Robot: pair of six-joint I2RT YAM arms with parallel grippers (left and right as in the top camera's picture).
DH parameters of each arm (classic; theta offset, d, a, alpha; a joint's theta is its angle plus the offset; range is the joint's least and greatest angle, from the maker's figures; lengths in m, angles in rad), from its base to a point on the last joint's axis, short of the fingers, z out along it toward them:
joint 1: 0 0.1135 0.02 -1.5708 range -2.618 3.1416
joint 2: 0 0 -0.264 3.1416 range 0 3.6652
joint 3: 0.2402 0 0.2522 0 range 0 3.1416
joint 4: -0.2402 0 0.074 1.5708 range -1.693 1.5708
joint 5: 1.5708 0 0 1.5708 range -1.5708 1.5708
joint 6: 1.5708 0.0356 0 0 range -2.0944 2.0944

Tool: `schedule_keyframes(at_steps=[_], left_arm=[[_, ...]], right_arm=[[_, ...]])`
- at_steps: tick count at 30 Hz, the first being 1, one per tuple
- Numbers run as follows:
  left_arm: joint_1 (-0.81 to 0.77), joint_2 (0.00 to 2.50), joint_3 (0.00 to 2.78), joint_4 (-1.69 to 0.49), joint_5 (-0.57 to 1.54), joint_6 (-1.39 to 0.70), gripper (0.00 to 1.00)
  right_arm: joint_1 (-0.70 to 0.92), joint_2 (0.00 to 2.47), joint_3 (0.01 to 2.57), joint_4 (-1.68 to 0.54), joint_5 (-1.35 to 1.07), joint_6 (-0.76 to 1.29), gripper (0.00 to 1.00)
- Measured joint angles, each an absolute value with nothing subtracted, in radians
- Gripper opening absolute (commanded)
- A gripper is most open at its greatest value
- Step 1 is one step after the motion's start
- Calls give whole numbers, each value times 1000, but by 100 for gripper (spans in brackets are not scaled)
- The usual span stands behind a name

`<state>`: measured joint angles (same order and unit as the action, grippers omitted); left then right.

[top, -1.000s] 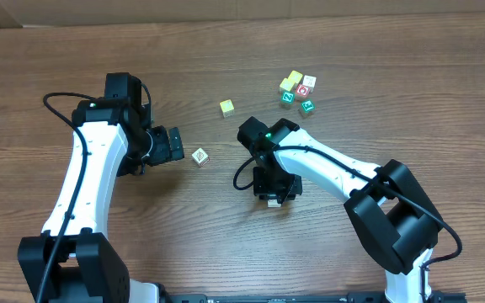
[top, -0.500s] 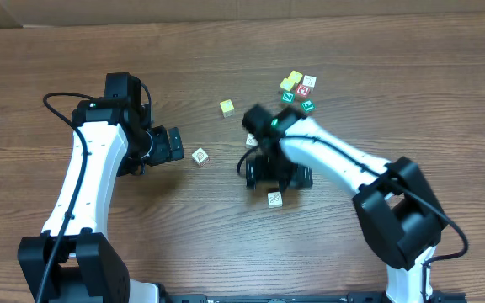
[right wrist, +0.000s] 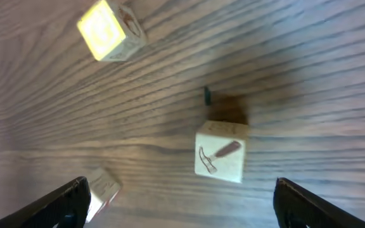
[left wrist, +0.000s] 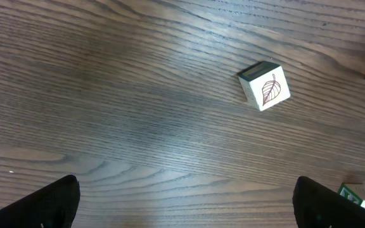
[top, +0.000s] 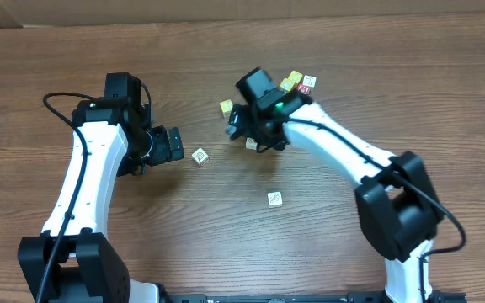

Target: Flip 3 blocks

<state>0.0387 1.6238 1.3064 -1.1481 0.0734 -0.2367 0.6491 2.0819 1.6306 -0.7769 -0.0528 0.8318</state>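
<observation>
**Fingers [right wrist: 62, 206] wide, 3 blocks loose**

Hammer block [right wrist: 220, 155] lies untouched beneath the gaping right gripper [right wrist: 181, 196], at 5 o'clock from the yellow cube [right wrist: 109, 28]. Leaf block [left wrist: 265, 87] sits at 4 o'clock from the empty, spread left gripper [left wrist: 185, 193]. 3rd block [top: 274, 199] rests alone at 5 o'clock from the hammer block. Which blocks are already flipped cannot be told.

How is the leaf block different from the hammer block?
The leaf block shows a thin dark leaf drawing; the hammer block shows a hammer. The leaf block lies ahead of the left gripper, off to one side; the hammer block lies ahead of the right gripper, nearly centred between its open fingers. Both are small pale wooden cubes.
</observation>
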Motion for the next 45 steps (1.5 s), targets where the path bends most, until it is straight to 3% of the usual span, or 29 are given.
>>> schedule_keyframes(at_steps=[8,17,25,45], left_arm=[[39,1624,1306,-1148,73,-237,100],[39,1624,1306,-1148,73,-237,100],[39,1624,1306,-1148,73,-237,100],[39,1624,1306,-1148,73,-237,100]], right_arm=[[734,2138,1631,-772,150,895,89],[733,2139,1631,-752,247,923,57],[733,2139,1631,-748,262,908,62],[733,2143,1563,-681,276,889,58]])
